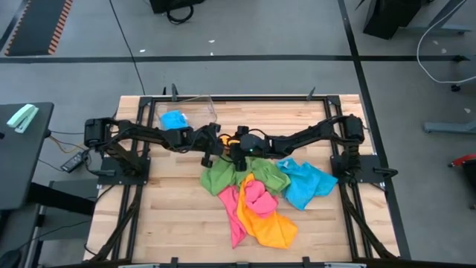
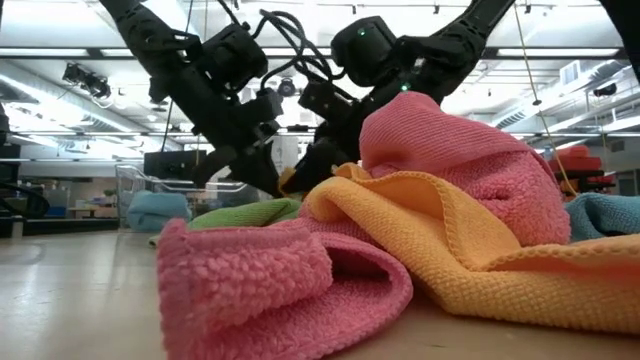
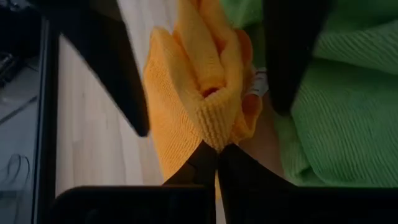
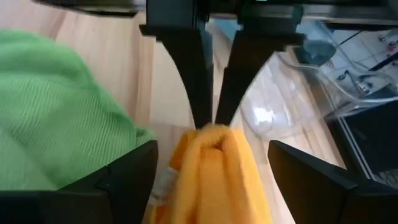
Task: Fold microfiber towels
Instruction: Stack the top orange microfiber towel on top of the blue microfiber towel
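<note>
Orange towel [image 3: 205,87] sits pinched in my left claw [image 3: 216,148] at the desk's [image 1: 171,223] far middle beside the green towel [image 3: 348,106], right claw [image 4: 211,163] spread around it, so if that thin pinch slips, the fold flops open.

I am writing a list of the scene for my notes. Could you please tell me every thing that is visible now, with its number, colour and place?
Orange towel: one, small and bunched, pinched by the left gripper at the table's far middle.
Pile of towels: one green, two pink, one orange, one blue, loose at the table's centre.
Blue towel: one, inside the bin.
Clear bin: one, far left part of the table.
Table: one, light wood.
Left gripper: shut on the orange towel.
Right gripper: open, fingers either side of that towel.
</note>
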You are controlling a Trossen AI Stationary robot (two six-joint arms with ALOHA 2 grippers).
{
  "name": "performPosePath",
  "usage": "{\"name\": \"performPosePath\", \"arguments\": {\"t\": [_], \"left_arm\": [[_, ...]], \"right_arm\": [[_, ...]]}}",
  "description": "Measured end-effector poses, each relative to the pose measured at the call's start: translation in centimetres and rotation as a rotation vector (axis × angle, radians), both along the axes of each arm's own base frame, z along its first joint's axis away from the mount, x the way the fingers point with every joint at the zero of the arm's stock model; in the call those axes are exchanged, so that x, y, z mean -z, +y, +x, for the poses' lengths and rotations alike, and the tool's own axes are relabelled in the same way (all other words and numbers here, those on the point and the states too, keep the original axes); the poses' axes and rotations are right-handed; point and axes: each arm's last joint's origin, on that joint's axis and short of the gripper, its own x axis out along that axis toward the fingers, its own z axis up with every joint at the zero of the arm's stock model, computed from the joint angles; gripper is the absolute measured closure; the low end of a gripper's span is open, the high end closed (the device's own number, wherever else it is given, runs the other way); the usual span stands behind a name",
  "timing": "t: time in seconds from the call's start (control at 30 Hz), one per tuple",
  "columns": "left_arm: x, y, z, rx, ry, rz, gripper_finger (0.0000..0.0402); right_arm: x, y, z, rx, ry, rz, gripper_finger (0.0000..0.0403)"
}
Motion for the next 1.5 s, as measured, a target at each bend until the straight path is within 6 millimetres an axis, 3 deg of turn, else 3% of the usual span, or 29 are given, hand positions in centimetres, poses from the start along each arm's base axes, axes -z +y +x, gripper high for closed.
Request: {"name": "performPosePath", "arguments": {"t": [0.5, 0.63, 0.9, 1.07, 1.23, 1.5], "left_arm": [[-0.4, 0.2, -0.1, -0.115, -0.057, -0.103, 0.0392], [-0.4, 0.2, -0.1, -0.112, -0.054, -0.100, 0.0391], [-0.3, 0.1, -0.2, -0.079, -0.032, -0.070, 0.0375], [-1.1, 0.1, -0.5, -0.109, -0.051, -0.053, 0.0318], [-2.1, -0.1, -0.7, -0.133, -0.092, -0.079, 0.0229], [0.3, -0.4, 0.0, -0.101, -0.010, -0.071, 0.0104]], "right_arm": [[2.0, -0.9, 0.1, 0.054, 0.053, -0.021, 0.0107], [2.0, -0.9, 0.0, 0.055, 0.063, -0.023, 0.0152], [2.2, -0.9, 0.0, 0.053, 0.080, -0.025, 0.0290], [2.3, -1.3, -0.2, 0.064, 0.095, -0.020, 0.0354], [2.3, -1.6, -0.2, 0.071, 0.100, -0.020, 0.0361], [2.2, -1.7, -0.1, 0.069, 0.122, 0.005, 0.0363]]}}
